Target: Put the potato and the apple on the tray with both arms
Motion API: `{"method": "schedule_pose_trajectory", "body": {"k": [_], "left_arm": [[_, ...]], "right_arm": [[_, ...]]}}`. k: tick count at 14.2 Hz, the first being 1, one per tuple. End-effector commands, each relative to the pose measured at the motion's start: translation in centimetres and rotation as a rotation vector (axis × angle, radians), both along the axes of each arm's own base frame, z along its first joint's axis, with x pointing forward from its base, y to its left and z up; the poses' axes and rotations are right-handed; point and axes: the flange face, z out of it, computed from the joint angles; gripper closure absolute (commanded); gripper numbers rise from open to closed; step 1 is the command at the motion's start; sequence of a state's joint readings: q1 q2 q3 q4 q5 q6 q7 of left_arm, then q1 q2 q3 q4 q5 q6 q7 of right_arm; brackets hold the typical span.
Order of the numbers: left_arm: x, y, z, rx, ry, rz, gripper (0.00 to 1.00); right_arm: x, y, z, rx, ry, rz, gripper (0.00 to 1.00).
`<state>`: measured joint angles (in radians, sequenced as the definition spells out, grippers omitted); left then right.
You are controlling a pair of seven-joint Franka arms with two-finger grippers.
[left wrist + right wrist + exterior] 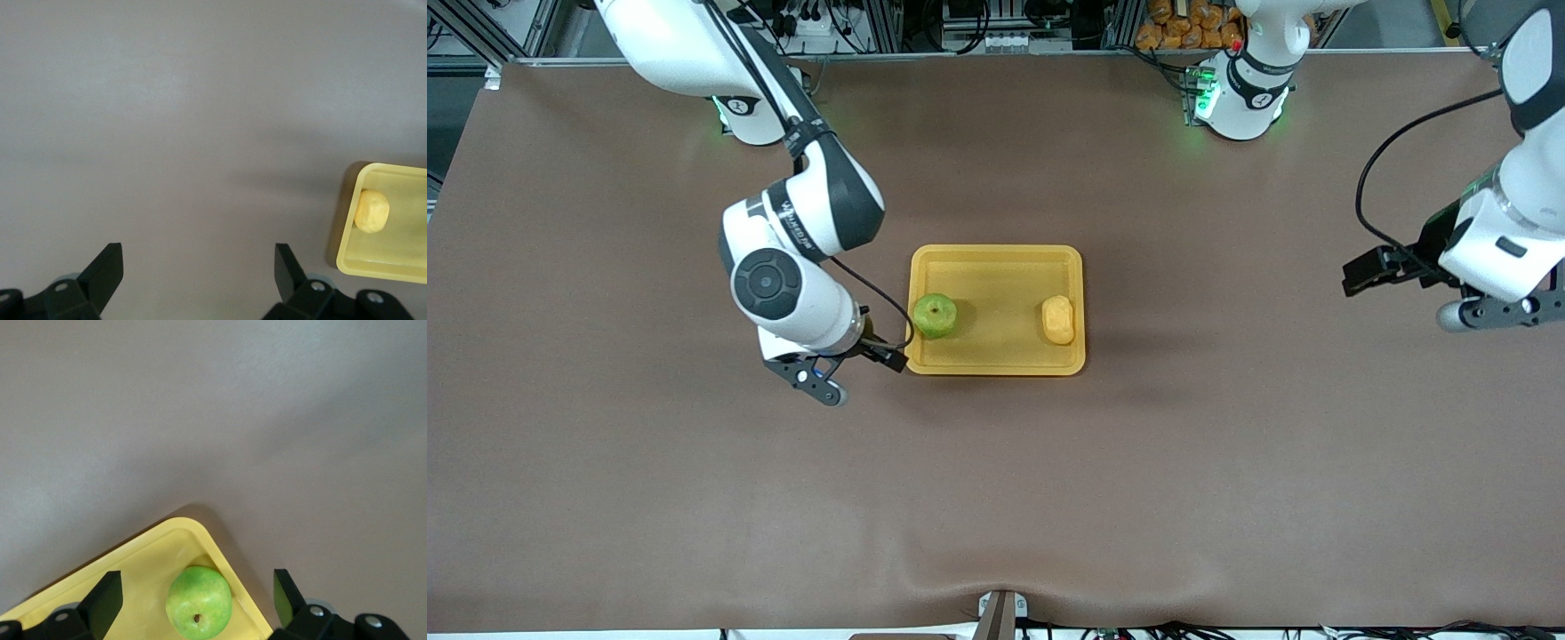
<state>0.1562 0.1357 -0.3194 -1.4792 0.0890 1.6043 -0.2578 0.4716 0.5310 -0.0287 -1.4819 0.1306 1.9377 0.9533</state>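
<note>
The yellow-orange tray (996, 252) lies mid-table. The green apple (935, 316) rests in it at the right arm's end, and the yellow potato (1058, 320) at the left arm's end. My right gripper (814, 378) hovers just off the tray's corner by the apple. In the right wrist view this gripper (197, 593) is open, with the apple (199, 602) lying free in the tray (133, 553) below. My left gripper (1494, 311) hangs over bare table toward the left arm's end. It (199, 267) is open and holds nothing. The potato (371, 211) and tray (383, 267) show off to one side.
The brown mat (996, 498) covers the whole table. The two arm bases (1240, 98) stand along the table edge farthest from the front camera. Orange items (1192, 22) sit off the table near the left arm's base.
</note>
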Motion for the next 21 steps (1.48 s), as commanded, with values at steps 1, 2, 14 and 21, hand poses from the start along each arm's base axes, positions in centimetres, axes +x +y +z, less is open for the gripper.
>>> {"method": "schedule_pose_trajectory", "body": {"k": [1,2,14,21], "left_arm": [[-1.5,0.0,1.1,0.001,0.012,-0.015,0.00],[-1.7,0.0,1.5,0.002,0.008,-0.015,0.00],[-5.1,0.2,4.8,0.030,0.019,-0.027,0.00],[-7.3,0.0,4.9,0.044,0.058,-0.050,0.00]], "right_arm": [[1.1,-2.2,1.9,0.006,-0.001,-0.028,0.00],[1.7,-3.5,2.8,0.006,0.000,-0.047,0.00],[3.3,-15.8,12.0,0.018,0.025,0.038,0.00],[2.0,-20.8,16.8,-0.023,-0.004,0.157,0.00]]}}
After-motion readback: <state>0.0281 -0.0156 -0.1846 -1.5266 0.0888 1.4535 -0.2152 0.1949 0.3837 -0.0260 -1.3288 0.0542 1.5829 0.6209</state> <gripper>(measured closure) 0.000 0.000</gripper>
